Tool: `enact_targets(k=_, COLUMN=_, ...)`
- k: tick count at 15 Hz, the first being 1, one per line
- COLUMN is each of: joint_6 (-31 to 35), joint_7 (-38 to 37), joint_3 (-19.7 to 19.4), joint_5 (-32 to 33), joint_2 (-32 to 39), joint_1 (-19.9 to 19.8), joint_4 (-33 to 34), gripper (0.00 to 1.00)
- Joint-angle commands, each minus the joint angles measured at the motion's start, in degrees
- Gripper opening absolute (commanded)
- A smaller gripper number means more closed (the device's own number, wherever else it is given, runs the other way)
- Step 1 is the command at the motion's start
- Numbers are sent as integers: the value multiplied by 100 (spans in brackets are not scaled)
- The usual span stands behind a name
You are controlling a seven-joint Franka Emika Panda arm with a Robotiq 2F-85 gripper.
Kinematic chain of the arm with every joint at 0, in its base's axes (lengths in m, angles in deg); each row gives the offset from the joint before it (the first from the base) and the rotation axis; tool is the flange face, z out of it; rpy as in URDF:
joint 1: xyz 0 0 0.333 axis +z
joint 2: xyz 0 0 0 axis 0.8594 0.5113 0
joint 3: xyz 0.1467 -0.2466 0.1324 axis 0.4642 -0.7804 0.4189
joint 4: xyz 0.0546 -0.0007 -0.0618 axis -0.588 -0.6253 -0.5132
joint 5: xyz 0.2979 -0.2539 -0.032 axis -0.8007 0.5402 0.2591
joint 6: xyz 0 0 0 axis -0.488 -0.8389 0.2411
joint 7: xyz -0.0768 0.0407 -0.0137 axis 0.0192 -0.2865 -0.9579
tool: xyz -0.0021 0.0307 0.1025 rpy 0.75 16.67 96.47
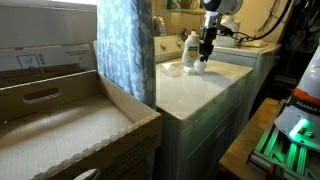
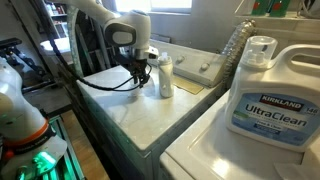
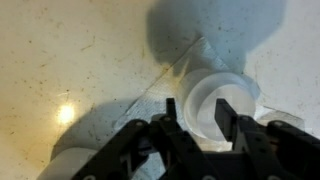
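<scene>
Small white round plastic cap (image 3: 212, 90) sits on speckled white washer top (image 3: 60, 60), upright, axis vertical, round face up. Tall white plastic bottle (image 2: 165, 76) stands just beside. Gripper (image 3: 200, 112) straddles the cap's rim, fingers roughly half closed; can't tell if they touch it. Bare surface toward the front edge.

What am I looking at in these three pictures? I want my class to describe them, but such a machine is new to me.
This is a white robot arm with two black fingers. Two pictures come from cameras standing around the scene; the third looks down from the wrist. On the pale speckled washer top stands a slim white plastic bottle; a big white Kirkland detergent jug stands on the white machine beside it. The fingers sit either side of the rim of a small white round cap; whether they grip it yet is unclear.
</scene>
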Motion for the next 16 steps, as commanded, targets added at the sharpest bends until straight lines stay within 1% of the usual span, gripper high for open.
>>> enact_targets(k=1, joint_6=112, joint_7=28, joint_3=79, joint_5=303, joint_2=168, joint_1=-12, joint_4=-17, gripper=21)
enact_targets(k=2, joint_6=103, joint_7=65, joint_3=92, joint_5=297, joint_2=188, joint_1=-15, joint_4=-6, gripper=19)
enact_targets(k=4, joint_6=-8, joint_7=74, joint_3=107, joint_5=405, joint_2=205, joint_1=-36, joint_4=52, gripper=1)
enact_targets(k=5, joint_6=-100, joint_7=74, joint_3=104, joint_5=534, joint_2=171, joint_1=-52, joint_4=100, gripper=0)
enact_targets(k=6, joint_6=-261, joint_7=44, joint_3=97, joint_5=789, joint_2=104, joint_1=-74, joint_4=180, gripper=0)
enact_targets(k=7, joint_6=-428, joint_7=-48, joint_3=104, joint_5=1161, joint_2=52, joint_1=-93, joint_4=285, gripper=2)
enact_targets(k=9, joint_6=-797, joint_7=-91, joint_3=142, joint_5=1819, joint_2=6, joint_1=-90, joint_4=535, gripper=3)
enact_targets(k=11, joint_6=-923, joint_7=-177, joint_3=215, joint_5=2490, joint_2=122, joint_1=-44, joint_4=755, gripper=3)
enact_targets(k=12, joint_6=-847, joint_7=-283, joint_3=268, joint_5=2793, joint_2=176, joint_1=-10, joint_4=786, gripper=3)
enact_targets(k=14, joint_6=-798, joint_7=-522, joint_3=370, joint_5=2936, joint_2=289, joint_1=68, joint_4=817, gripper=3)
enact_targets(k=16, joint_6=-937, joint_7=-769, joint_3=441, joint_5=2847, joint_2=414, joint_1=99, joint_4=891, gripper=3)
